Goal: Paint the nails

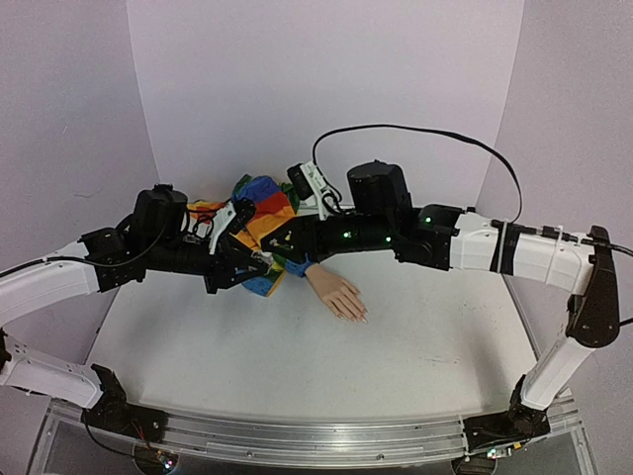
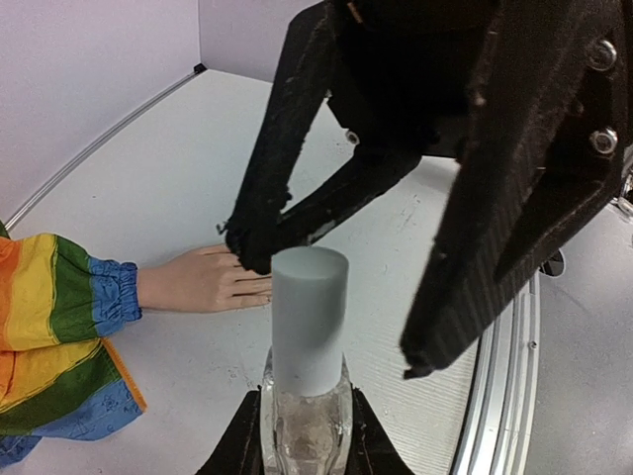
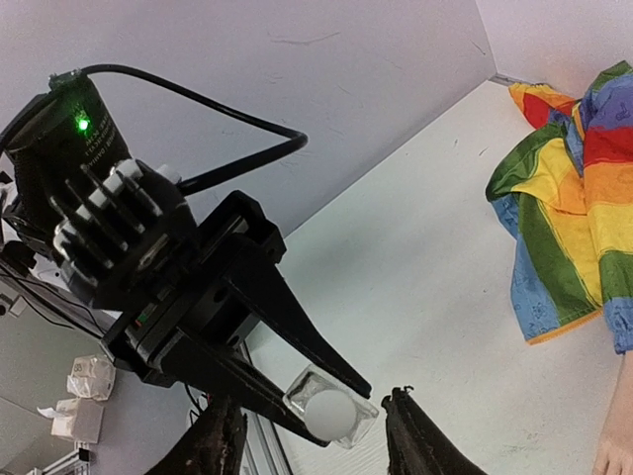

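Peach plastic, tipped with pale nails (image 1: pixel 361 316) too small for me to read any polish on: that is the mannequin hand (image 1: pixel 338 295). It lies flat on the white table (image 1: pixel 297 366), near the middle, with its fingers pointing toward my bases. A rainbow-striped sleeve (image 1: pixel 262 213) bunches up behind its wrist.

Above and to the left of that wrist I hold the small clear bottle (image 2: pixel 297 443) upright in my left claw (image 2: pixel 302 421), which is clamped on its glass body. The pale cap (image 2: pixel 309 317) is still screwed on. My right claw (image 3: pixel 312 406) hangs over it with its jaws spread wide, one finger on either side of the cap. One tip sits right at the cap's upper edge, but I cannot tell whether it touches.

I judge the job barely begun. The bottle is lifted and presented, but the cap has to be gripped and twisted off and the brush drawn out. Then every nail has to be stroked.
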